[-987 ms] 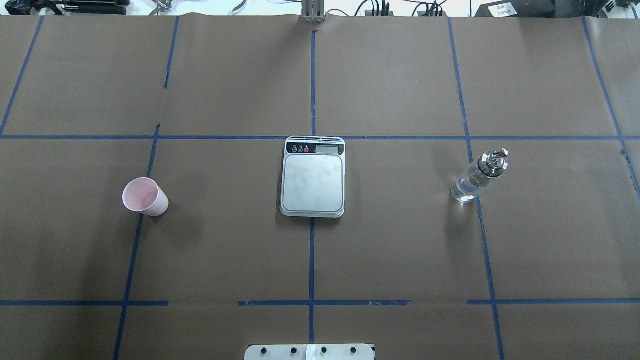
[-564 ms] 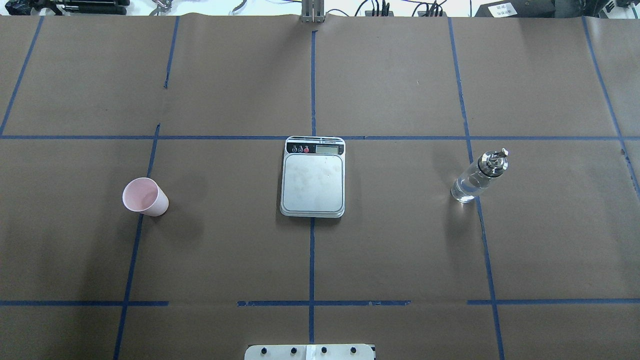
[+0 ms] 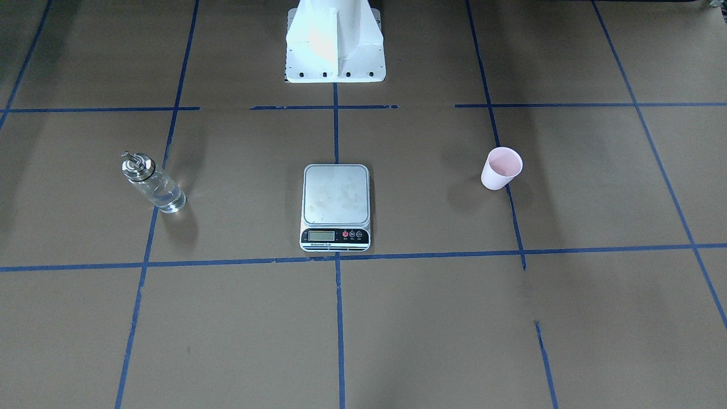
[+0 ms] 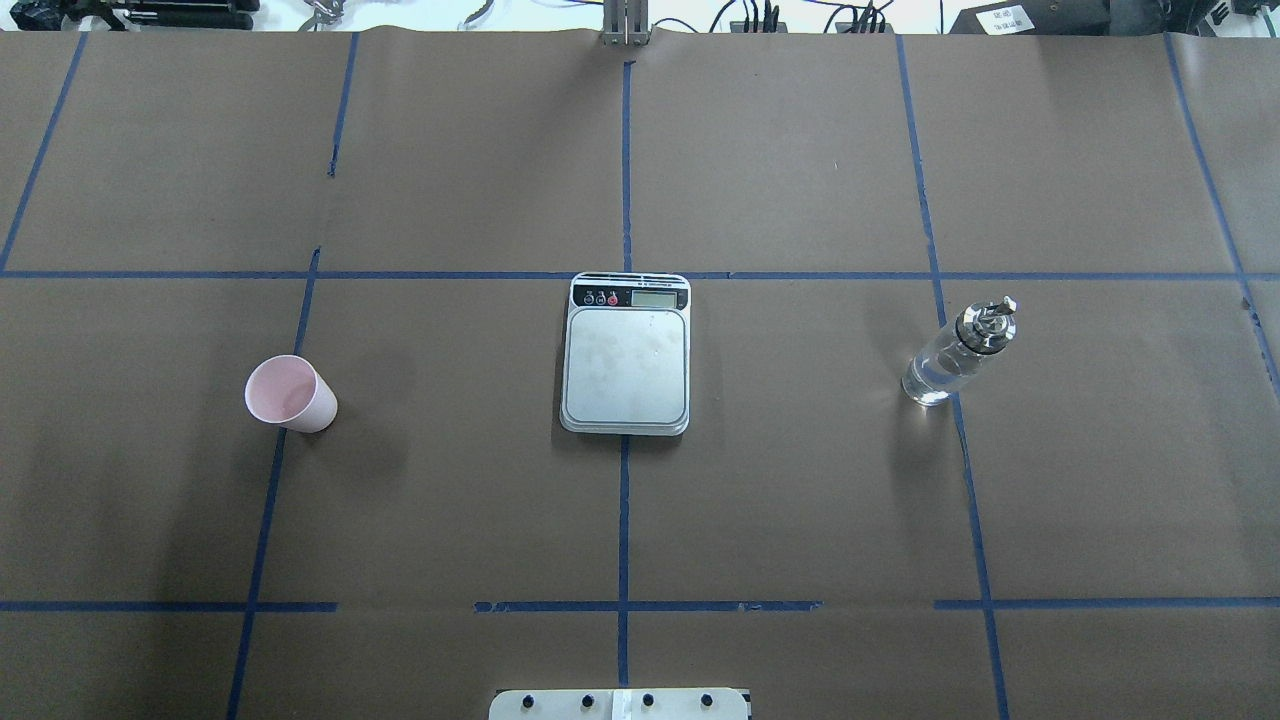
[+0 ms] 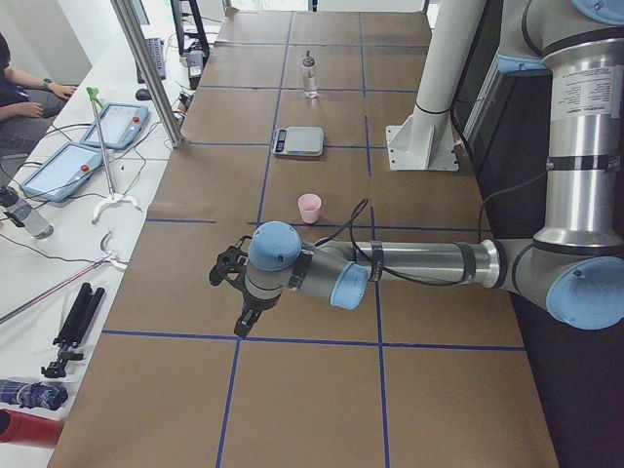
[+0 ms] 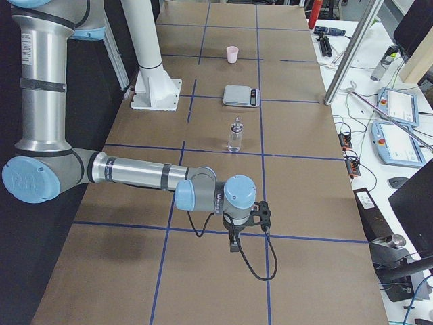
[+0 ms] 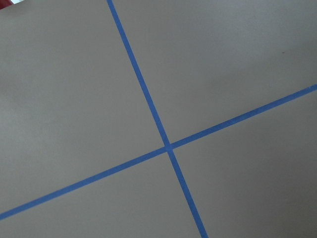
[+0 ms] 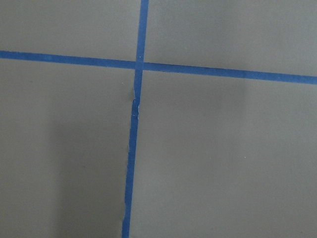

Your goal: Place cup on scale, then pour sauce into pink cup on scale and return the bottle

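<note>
Change vs. a second ago: none seen from overhead; all three task items sit on the same spots.
Bench: brown paper-covered bench (image 4: 800, 480), gridded with blue tape lines (image 4: 623, 520); white robot pedestal (image 3: 335, 42) at the middle of the robot-side edge.
Left claw: black two-finger left claw (image 5: 230, 269) hangs above the paper near the bench's left end, out toward the operators' edge. Opening: wide open. Nothing seen in it. Its wrist camera shows only a tape crossing.
Cup: small pale pink tapered plastic cup (image 4: 290, 394), upright, mouth up. It stands on the paper toward the left end, just beside a tape line, well apart from the left claw.
Scale: flat rectangular kitchen scale with silver-grey platform (image 4: 626, 355), mid-bench, black display strip toward the operators' edge. Well apart from the cup.
Bottle: small clear glass bottle with silver metal pourer cap (image 4: 955, 355), upright toward the right end, just beside a tape line. Clear colourless liquid (image 4: 930, 378) shows through the glass.
Right claw: black two-finger right claw (image 6: 259, 215) hangs above the paper near the right end, well apart from the bottle. Opening: wide open. Nothing seen in it.
</note>
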{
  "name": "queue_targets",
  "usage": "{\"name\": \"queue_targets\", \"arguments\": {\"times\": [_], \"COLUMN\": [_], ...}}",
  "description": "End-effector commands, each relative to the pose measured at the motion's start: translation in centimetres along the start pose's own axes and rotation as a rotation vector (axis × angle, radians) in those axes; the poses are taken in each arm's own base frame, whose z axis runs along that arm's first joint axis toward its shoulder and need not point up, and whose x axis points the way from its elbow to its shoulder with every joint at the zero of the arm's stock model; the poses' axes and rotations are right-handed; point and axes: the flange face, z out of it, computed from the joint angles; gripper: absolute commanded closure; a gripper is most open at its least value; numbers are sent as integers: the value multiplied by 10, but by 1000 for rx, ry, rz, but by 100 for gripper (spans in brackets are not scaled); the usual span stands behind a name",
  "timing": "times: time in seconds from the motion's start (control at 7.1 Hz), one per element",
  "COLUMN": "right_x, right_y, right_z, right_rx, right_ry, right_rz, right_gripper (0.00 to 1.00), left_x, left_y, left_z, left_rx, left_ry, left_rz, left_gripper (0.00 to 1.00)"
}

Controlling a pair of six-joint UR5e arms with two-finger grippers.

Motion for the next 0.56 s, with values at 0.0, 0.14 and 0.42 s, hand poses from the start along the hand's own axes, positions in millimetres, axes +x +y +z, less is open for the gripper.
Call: {"name": "queue_targets", "arguments": {"times": [0.0, 0.14, 0.42], "right_x": [-24, -39, -70], "right_y": [-20, -37, -36], "right_z": [-27, -43, -75], "right_rx": [108, 190, 270], "right_ry": [1, 4, -9], "right_rz": [-103, -171, -193], "right_gripper": [0, 0, 0], "left_x": [8, 17, 33], "left_y": [-31, -53, -68], "left_z": [-15, -30, -49], "left_rx": [72, 157, 301], "left_ry": [-17, -34, -60], "left_rz": [69, 152, 297], "left_gripper": [0, 0, 0]}}
